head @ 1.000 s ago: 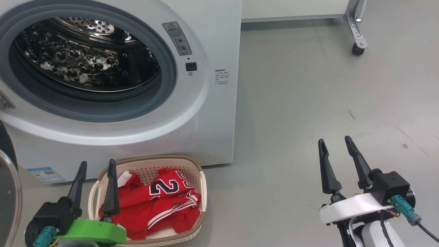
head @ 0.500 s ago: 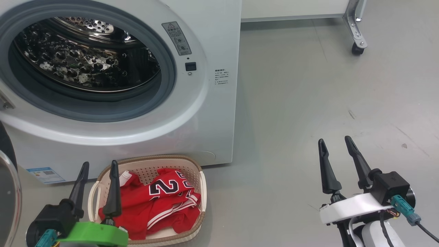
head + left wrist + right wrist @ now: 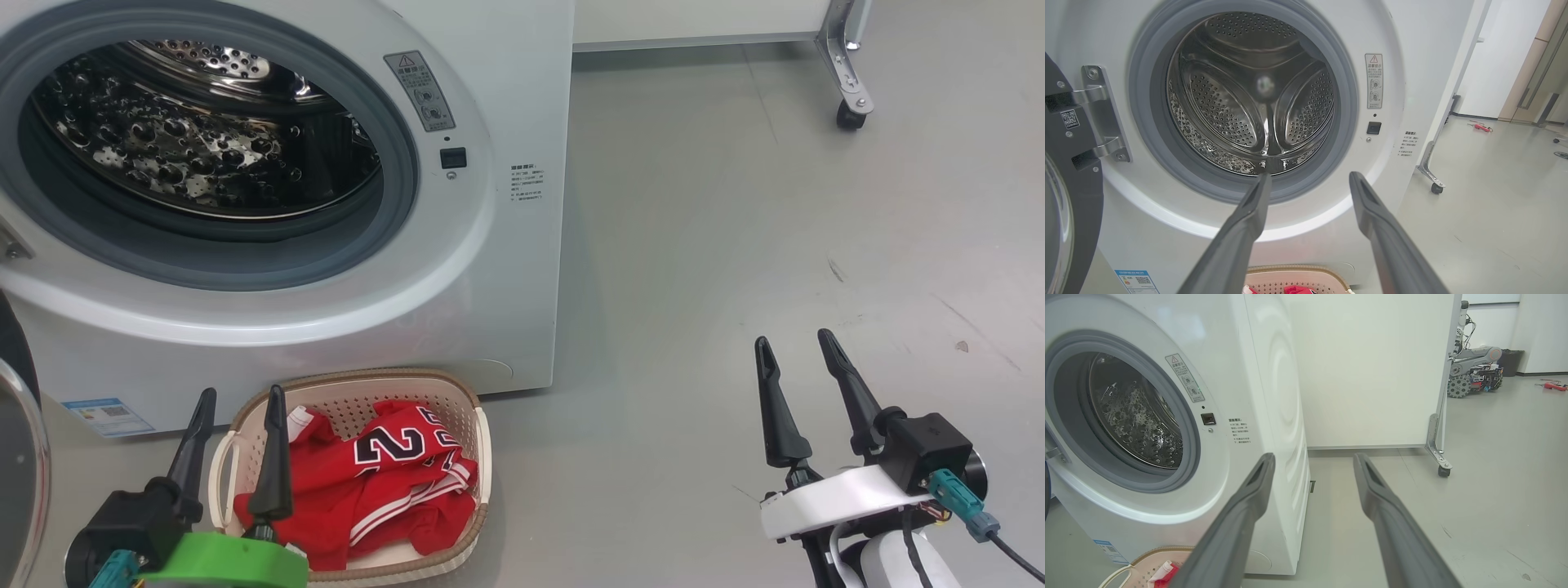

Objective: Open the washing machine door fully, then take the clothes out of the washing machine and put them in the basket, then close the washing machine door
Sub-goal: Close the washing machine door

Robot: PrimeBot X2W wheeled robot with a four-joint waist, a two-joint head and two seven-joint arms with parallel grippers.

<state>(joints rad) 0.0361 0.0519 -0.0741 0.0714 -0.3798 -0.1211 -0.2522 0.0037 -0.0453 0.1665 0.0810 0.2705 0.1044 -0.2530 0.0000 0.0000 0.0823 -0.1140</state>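
Note:
The white washing machine [image 3: 506, 269] stands open, its steel drum [image 3: 196, 139] bare inside. Its black-rimmed door [image 3: 20, 457] is swung out at the far left, hinged as the left wrist view shows [image 3: 1069, 171]. The red clothes [image 3: 367, 482] lie in the cream basket [image 3: 482, 457] on the floor in front of the machine. My left gripper [image 3: 241, 396] is open with nothing in it, hovering over the basket's left end, and in its own view [image 3: 1308, 179] it faces the drum. My right gripper [image 3: 796, 343] is open and empty over bare floor, off to the right.
A white partition on a metal frame with a caster [image 3: 849, 114] stands behind and to the right. The grey floor [image 3: 735, 245] stretches out right of the machine. Another wheeled robot [image 3: 1474, 373] sits far back in the right wrist view.
My left gripper has edged slightly right and lower in the head view. The right gripper, the clothes and the door have stayed put.

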